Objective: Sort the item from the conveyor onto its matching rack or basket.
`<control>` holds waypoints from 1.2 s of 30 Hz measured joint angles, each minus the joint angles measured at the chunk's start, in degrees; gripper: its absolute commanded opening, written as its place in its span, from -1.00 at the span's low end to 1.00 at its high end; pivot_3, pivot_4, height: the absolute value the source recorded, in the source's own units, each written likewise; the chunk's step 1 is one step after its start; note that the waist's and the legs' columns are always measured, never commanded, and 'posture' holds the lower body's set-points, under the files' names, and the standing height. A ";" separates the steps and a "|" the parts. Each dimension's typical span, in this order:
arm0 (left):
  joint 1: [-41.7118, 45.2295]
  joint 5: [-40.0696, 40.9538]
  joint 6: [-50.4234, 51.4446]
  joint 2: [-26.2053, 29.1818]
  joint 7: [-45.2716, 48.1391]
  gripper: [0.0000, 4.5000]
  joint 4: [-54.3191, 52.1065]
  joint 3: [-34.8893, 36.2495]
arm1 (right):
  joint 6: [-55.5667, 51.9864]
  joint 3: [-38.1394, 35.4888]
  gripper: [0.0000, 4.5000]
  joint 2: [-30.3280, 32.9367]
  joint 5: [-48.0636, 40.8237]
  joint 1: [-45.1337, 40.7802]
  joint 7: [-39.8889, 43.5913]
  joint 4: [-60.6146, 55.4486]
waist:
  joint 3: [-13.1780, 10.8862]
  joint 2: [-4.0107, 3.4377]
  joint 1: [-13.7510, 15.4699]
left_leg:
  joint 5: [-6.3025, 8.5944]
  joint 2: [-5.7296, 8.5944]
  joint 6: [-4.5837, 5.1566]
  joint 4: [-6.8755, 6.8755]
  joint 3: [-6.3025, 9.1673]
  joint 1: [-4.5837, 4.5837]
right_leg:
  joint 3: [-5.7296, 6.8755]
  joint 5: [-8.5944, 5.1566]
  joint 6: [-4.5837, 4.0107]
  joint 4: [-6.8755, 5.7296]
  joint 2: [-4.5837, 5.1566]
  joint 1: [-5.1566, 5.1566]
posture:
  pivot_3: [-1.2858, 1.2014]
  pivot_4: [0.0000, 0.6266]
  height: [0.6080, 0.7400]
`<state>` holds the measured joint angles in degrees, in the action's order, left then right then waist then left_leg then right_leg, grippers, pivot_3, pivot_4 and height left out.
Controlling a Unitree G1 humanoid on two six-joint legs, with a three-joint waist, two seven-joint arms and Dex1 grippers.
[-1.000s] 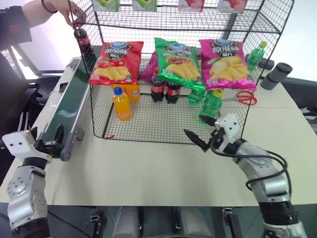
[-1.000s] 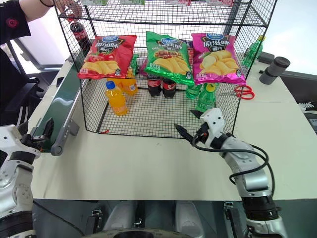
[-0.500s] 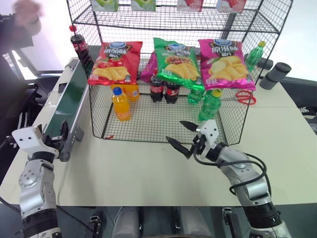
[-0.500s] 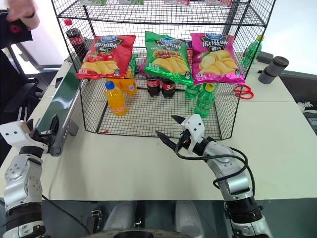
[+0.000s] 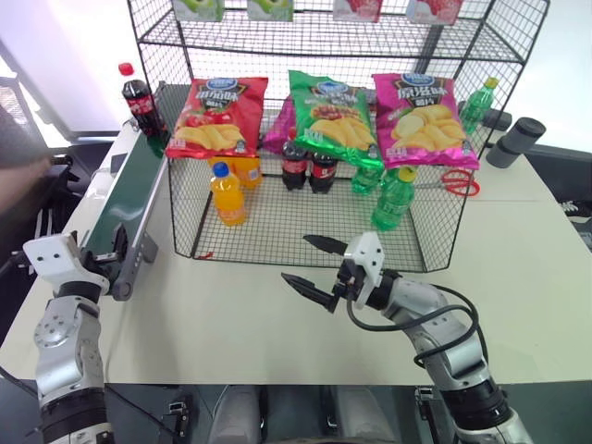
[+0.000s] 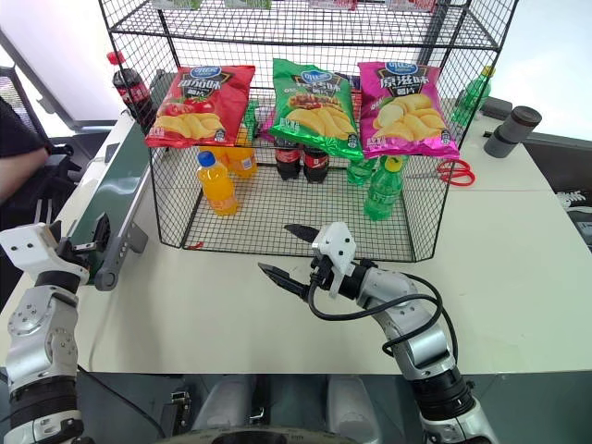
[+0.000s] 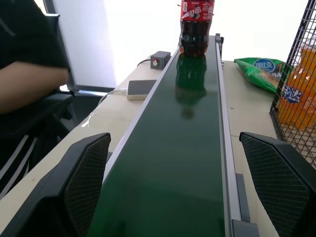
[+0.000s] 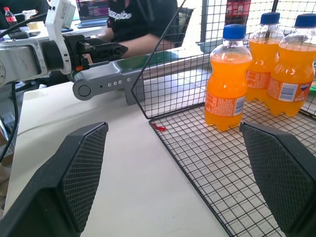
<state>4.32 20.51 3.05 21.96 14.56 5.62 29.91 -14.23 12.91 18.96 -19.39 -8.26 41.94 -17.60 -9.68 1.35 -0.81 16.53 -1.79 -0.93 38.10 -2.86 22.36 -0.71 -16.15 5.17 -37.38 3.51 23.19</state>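
We see the small plastic cola bottle with dark liquid, red cap and red label (image 5: 138, 95) standing upright at the far end of the long dark green conveyor belt with grey metal side rails (image 5: 125, 199), just beside the left wall of the big black wire-grid rack (image 5: 305, 222). Nothing holds it. Our left gripper (image 5: 102, 261) sits at the belt's near end, black fingers (image 7: 81, 177) spread wide apart, one on each side of the belt, empty. Our right gripper (image 5: 310, 266) hovers over the white table (image 5: 240, 324) in front of the rack's open front edge, pointing left, fingers apart, empty. Inside the basket base: an orange-soda bottle with blue cap (image 5: 227, 194), two cola bottles (image 5: 308, 168), a green bottle with yellow cap (image 5: 392, 198). Chip bags (image 5: 335, 116) hang above.
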 measured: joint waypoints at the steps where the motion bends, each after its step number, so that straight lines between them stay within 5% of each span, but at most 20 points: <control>1: 0.00 -0.05 -0.01 0.00 0.01 1.00 0.00 0.00 | -0.03 0.00 0.98 -0.11 -0.05 -0.14 0.00 0.00 | 0.00 0.00 0.00 | 0.00 0.00 0.00 0.00 0.00 0.00 | 0.00 0.00 0.00 0.00 0.00 0.00 | 0.03 -0.52 1.00; 36: 1.65 -1.01 -2.61 0.73 2.62 1.00 5.04 0.00 | -1.73 1.54 0.98 -0.45 -1.03 -1.27 1.78 -0.09 | 0.00 0.00 -0.06 | 0.01 -0.01 -0.01 -0.02 0.04 0.02 | 0.00 0.00 -0.02 0.03 0.08 0.04 | 0.03 -0.52 1.00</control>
<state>5.97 19.50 0.43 22.69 17.19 10.66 29.91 -15.96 14.44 18.51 -20.42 -9.53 43.72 -17.69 -9.68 1.35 -0.87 16.53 -1.81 -0.94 38.08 -2.83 22.38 -0.71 -16.16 5.15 -37.36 3.59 23.22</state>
